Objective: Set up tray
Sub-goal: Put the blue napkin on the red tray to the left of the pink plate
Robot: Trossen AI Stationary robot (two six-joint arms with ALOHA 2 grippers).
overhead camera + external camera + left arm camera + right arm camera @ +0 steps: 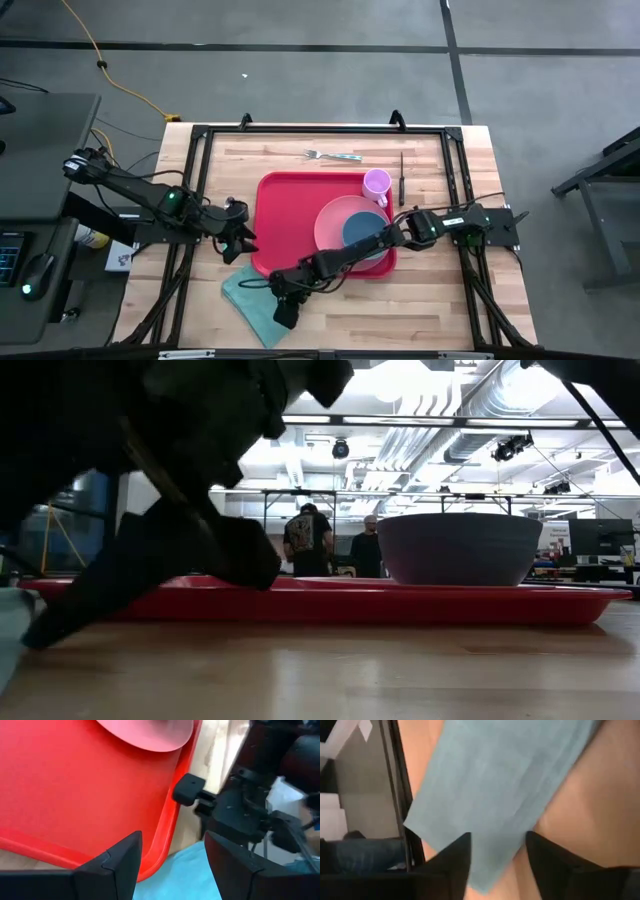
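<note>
**A:** Ok so where's your right claw (pixel 285 312) at? From overhead it's reached across the front of the tray (pixel 290 215) and is parked over the teal cloth (pixel 255 300) on the wooden surface (pixel 440 300).

**B:** Yep, and in your right wrist cam its fingers (pixel 452 865) stand apart with the cloth (pixel 495 795) lying flat just ahead of them. Nothing clamped in there, the cloth lies loose on the surface.

**A:** And your left claw (pixel 237 245)?

**B:** Sitting right beside the tray's near-left corner, also spread apart, not gripping anything. The left wrist cam shows the red rim (pixel 165 835) running between its fingers (pixel 122 865), cloth corner (pixel 180 880) just below that, and your right arm close beyond it.

**A:** So the tray itself?

**B:** Flat on the surface, just beyond and to the right of your right claw and touching distance from the left one. It's carrying the pink plate (pixel 335 215) with the dark blue bowl (pixel 364 229) on it, and the pink cup (pixel 376 185) in its far corner. Fork (pixel 332 155) and a dark utensil (pixel 402 178) lie off the tray, well beyond both claws.

**A:** Low cam?

**B:** Tray edge (pixel 420 605) and bowl (pixel 458 548), plus two people (pixel 308 540) way back in the room.
</note>
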